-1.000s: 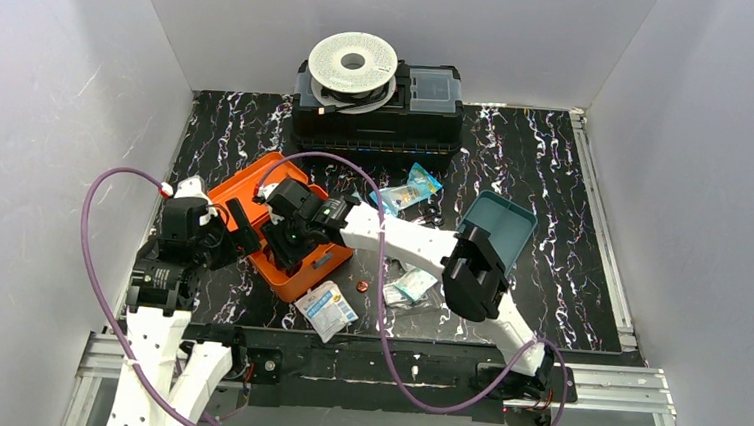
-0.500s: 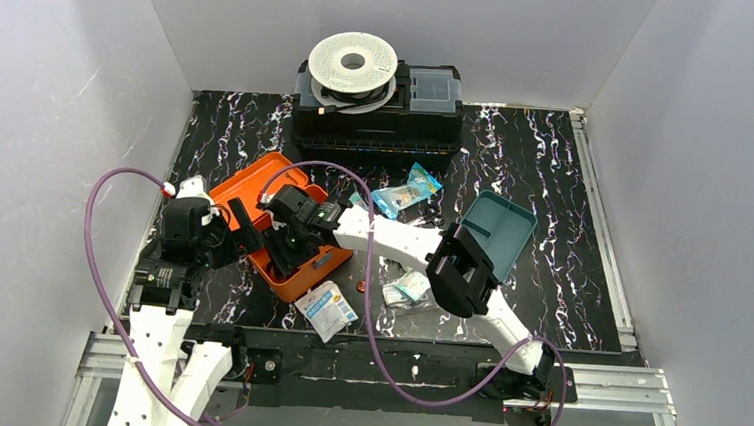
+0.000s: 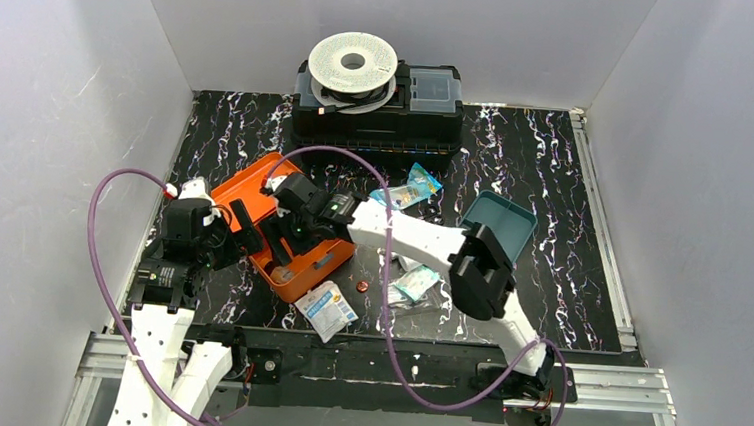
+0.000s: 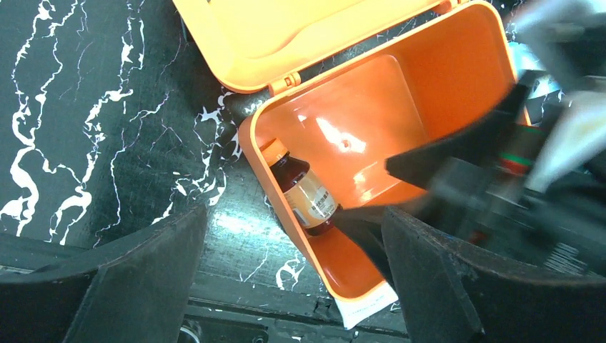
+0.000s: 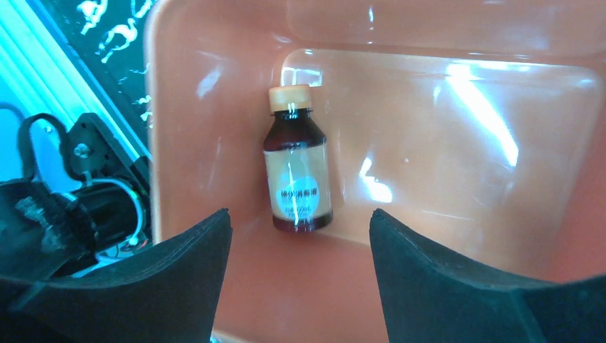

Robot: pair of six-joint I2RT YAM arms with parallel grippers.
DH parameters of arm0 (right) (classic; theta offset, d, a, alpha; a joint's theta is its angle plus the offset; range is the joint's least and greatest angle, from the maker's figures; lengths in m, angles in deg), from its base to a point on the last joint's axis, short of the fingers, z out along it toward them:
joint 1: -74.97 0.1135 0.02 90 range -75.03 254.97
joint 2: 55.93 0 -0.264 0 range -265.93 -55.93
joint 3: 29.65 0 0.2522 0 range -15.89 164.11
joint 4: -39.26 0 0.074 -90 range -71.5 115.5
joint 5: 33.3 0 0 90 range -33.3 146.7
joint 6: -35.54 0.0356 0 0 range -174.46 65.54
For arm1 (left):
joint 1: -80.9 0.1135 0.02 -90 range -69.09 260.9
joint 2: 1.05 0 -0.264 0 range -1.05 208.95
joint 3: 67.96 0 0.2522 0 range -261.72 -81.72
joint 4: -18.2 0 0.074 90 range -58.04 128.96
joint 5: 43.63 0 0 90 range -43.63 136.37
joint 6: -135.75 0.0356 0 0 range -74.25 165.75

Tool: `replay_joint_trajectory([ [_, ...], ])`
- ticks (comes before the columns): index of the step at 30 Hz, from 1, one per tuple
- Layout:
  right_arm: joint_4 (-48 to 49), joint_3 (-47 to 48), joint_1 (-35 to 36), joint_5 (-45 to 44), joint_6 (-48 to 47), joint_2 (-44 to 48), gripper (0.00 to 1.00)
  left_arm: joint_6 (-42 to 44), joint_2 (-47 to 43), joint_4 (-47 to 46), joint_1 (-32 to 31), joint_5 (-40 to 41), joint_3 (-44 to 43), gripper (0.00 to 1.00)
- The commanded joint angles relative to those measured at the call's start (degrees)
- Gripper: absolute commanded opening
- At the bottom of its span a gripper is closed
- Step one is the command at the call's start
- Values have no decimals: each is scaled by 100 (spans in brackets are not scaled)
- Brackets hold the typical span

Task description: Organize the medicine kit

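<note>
Inside the medicine kit (image 5: 443, 143), a brown bottle (image 5: 297, 168) lies along one wall; the floor beside it is bare. The right hand (image 5: 299, 218) hangs spread right above the bottle, blocking the way down, and the left hand (image 4: 293, 214) crowds the kit's left rim.

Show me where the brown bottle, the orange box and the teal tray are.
brown bottle (image 5: 297, 187), right wrist view, on its label.
orange box (image 4: 457, 64), left wrist view, on its inner wall.
teal tray (image 3: 506, 214), top external view, on its bare inside.
</note>
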Motion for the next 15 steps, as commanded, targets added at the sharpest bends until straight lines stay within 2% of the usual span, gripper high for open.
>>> replay_joint_trajectory([
  [1, 251, -266, -21, -604, -336, 1128, 78, 86, -17, -23, -11, -32, -15, 93],
  [7, 541, -1309, -135, -1219, -322, 2362, 78, 112, -32, -86, -9, 39, 42, 94],
  [13, -327, -1783, -475, -1817, 402, 3198, 80, 77, -24, -223, -9, -38, 100, 94],
  [15, -353, -2183, -489, -2268, 599, 3507, 85, 67, -27, -296, -9, -45, 156, 95],
])
